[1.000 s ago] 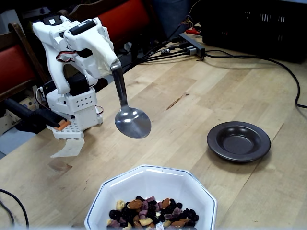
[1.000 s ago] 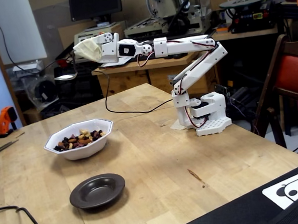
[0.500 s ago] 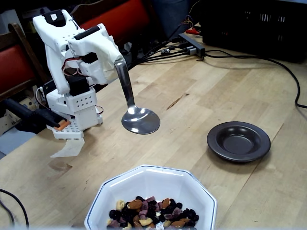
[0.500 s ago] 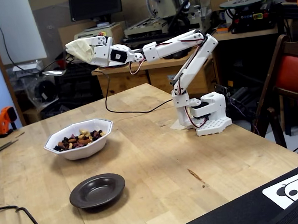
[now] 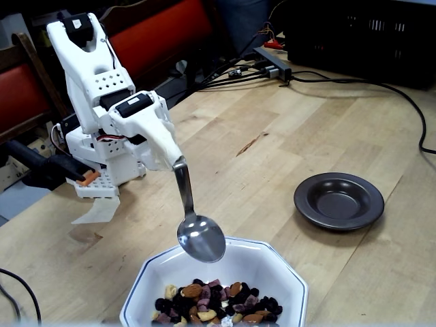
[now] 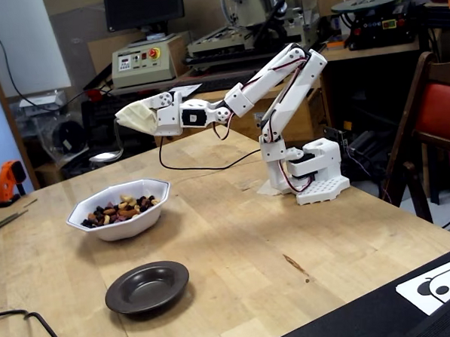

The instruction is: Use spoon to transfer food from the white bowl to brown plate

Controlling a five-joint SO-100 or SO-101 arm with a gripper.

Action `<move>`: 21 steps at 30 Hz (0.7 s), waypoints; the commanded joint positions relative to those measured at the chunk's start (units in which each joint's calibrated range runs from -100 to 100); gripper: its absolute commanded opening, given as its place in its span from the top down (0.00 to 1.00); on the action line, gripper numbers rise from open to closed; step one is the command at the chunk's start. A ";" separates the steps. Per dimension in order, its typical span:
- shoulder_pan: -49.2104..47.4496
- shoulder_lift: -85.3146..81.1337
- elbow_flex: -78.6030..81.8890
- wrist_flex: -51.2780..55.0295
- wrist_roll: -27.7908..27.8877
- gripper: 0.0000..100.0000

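Note:
My gripper (image 5: 172, 158) is shut on the taped handle end of the spoon (image 5: 200, 238), which hangs tilted downward. The spoon's oval bowl looks empty and hovers just above the far rim of the white bowl (image 5: 275, 258). The food (image 5: 212, 305), mixed nuts and dark dried fruit, lies in the near part of that bowl. The brown plate (image 5: 338, 200) sits empty to the right. In the other fixed view, the gripper (image 6: 126, 118) holds the spoon (image 6: 103, 156) above and behind the white bowl (image 6: 133, 223) with food (image 6: 121, 210); the brown plate (image 6: 147, 287) lies in front.
The arm's white base (image 5: 102, 163) stands at the table's left edge with red chairs (image 5: 170, 27) behind. Black cables (image 5: 354, 82) and a dark crate (image 5: 368, 34) lie at the back right. An orange tool (image 6: 10, 180) sits at the table's far left.
The arm has reached forward and down. The spoon dropped from high above the table to just over the white bowl's far rim, turning more upright.

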 commanded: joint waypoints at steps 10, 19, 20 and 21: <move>1.71 0.50 -0.41 -8.30 -0.29 0.98; -4.88 0.59 -0.32 -8.30 0.00 0.98; -5.69 0.59 -0.23 -8.30 0.00 0.98; -6.44 0.59 0.30 -8.38 0.00 0.98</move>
